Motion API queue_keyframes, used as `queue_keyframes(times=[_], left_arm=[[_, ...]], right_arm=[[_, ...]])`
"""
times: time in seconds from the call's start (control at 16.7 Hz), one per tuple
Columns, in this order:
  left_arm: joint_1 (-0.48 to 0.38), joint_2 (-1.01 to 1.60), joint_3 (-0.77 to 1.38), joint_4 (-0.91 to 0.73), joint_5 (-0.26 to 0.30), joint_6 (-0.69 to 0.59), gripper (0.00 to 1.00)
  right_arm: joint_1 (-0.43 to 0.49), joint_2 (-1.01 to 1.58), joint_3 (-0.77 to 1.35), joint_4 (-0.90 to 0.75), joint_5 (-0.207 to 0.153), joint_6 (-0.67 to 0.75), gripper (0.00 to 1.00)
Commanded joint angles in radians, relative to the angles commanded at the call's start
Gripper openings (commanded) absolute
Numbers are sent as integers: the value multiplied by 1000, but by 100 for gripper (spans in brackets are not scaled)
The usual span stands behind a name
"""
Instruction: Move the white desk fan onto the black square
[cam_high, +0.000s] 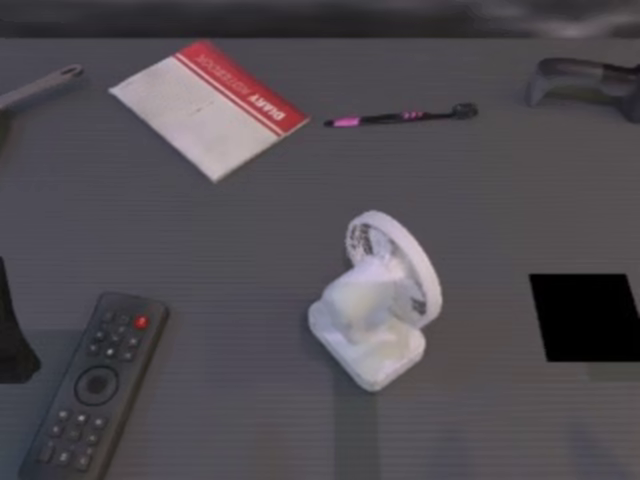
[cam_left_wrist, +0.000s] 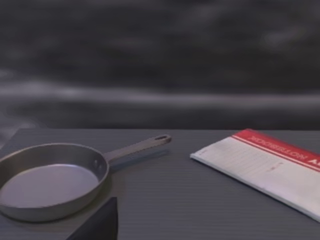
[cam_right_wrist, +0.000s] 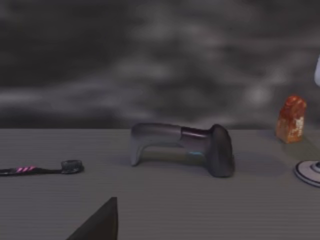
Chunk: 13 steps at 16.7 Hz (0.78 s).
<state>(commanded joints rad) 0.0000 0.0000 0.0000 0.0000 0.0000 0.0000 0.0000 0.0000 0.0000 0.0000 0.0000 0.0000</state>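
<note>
Black remote control (cam_high: 95, 385) lies closest to the overhead camera at the table's lower left, while the white desk fan (cam_high: 378, 300) stands upright near mid-table, its round grilled head tilted above a rounded-square base. The black square (cam_high: 588, 316) sits well apart at the right edge, bare and partly cut off by the frame. A red-and-white diary notebook (cam_high: 210, 108), a pink-and-black toothbrush (cam_high: 400, 117), a frying pan (cam_left_wrist: 52, 180) and a grey barcode scanner (cam_right_wrist: 185, 147) ring the far side. Neither gripper appears whole in any view; only a dark finger tip (cam_right_wrist: 100, 222) edges into the right wrist view, and a like sliver shows in the left, so whether either pincer is open or closed cannot be told. Both arms look parked, and the move appears not yet begun. Judged from the layout, the right arm is the nearer choice: it should descend over the fan, grip the neck or base rather than the grille, lift clear and set the base squarely inside the patch.
</note>
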Motion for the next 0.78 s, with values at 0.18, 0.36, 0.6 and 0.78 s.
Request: queue_keyframes(times=[0.18,0.36,0.6,0.78], left_arm=[[0,0,0,0,0,0,100],[0,0,0,0,0,0,100],[0,0,0,0,0,0,100],[0,0,0,0,0,0,100]], right_arm=[[4,10,10,-10,0,0,100],[42,103,103,-95,-1,1,100],[136,374,371,-312,0,6,100],[226,669,657,-523,2,12,100]])
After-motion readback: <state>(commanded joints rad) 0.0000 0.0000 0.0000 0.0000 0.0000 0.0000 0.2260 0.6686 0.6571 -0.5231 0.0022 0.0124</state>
